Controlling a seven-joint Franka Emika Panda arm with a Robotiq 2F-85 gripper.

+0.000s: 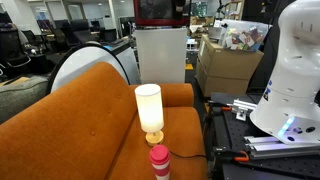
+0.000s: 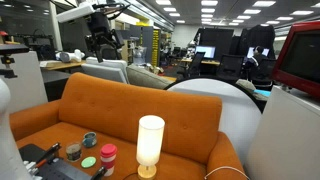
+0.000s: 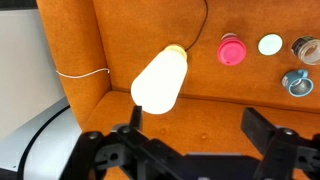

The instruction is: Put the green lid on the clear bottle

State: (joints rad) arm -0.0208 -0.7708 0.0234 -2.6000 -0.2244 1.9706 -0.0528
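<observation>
The fingers [image 3: 265, 130] are wide apart and hold nothing. They hang over the desk [image 3: 250, 75], which is the seat of an orange sofa.

Right in front of the fingers, in line with the gap between them, stands a white lamp [image 3: 160, 80] that glows. It touches neither finger.

A bit past the lamp, toward the finger on the right of the wrist view, stands a pink-cap bottle [image 3: 231, 49]. Its cap is on, so I cannot tell what is inside.

Just beside it, farther out the same way, the green lid [image 3: 271, 44] lies flat on the desk by itself. It looks pale from above and greener in an exterior view [image 2: 88, 161].

Next out is the clear bottle [image 3: 305, 48], near the lid but not touching it. It is too small to see what is inside.

A little blue cup [image 3: 297, 82] sits close to it, nearer the sofa back.
</observation>
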